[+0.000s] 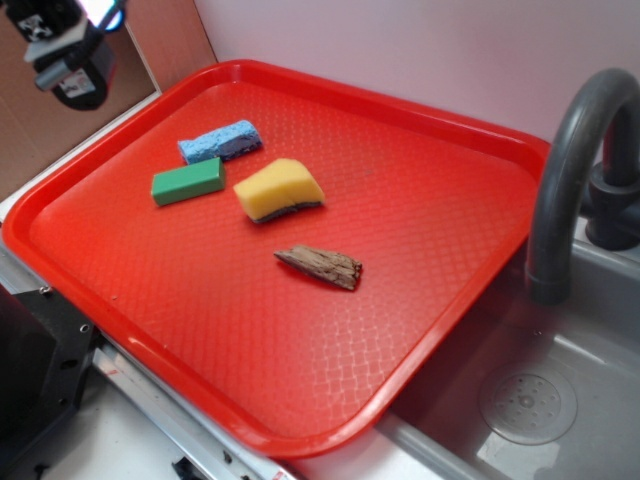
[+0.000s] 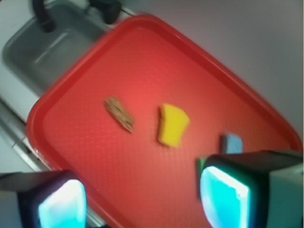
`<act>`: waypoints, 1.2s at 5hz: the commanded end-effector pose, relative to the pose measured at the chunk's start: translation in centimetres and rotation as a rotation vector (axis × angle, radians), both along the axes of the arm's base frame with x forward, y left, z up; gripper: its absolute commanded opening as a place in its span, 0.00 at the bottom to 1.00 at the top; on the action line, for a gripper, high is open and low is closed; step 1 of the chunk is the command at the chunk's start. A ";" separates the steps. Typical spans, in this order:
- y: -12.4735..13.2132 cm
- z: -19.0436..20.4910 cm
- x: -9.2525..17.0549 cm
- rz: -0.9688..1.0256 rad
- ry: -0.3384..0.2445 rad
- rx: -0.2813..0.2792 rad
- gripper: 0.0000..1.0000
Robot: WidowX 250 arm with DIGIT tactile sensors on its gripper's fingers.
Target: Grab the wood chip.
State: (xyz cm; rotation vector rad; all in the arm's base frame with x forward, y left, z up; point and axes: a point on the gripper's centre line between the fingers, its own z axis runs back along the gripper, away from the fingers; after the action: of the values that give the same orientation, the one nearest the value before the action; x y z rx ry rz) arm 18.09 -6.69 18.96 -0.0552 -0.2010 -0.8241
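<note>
While the gripper [image 2: 142,199] hung high with fingers spread wide and empty, the wood chip [image 1: 320,266] lay flat mid-tray [image 1: 450,200], just beside the yellow sponge [image 1: 279,189], apparently awaiting approach.

I have the black gripper [image 1: 70,55] raised high at the far left corner, empty. In my wrist view its two glowing cyan-faced fingers [image 2: 223,197] stand wide apart.

Brown grainy wood chip [image 1: 322,266]; red tray [image 1: 420,330] (diamond-textured); yellow sponge [image 1: 279,189].
</note>
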 end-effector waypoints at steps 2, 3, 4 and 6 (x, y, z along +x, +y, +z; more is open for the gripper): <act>-3.2 -5.3 2.4 -0.500 -0.046 0.048 1.00; -3.4 -7.1 3.0 -0.539 -0.025 0.084 1.00; -4.3 -9.2 3.4 -0.588 -0.009 0.048 1.00; -6.2 -13.2 2.6 -0.626 0.073 0.104 1.00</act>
State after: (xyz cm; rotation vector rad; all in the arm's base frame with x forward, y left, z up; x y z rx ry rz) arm 21.46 -12.50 4.95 -0.0574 -0.0306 -1.4481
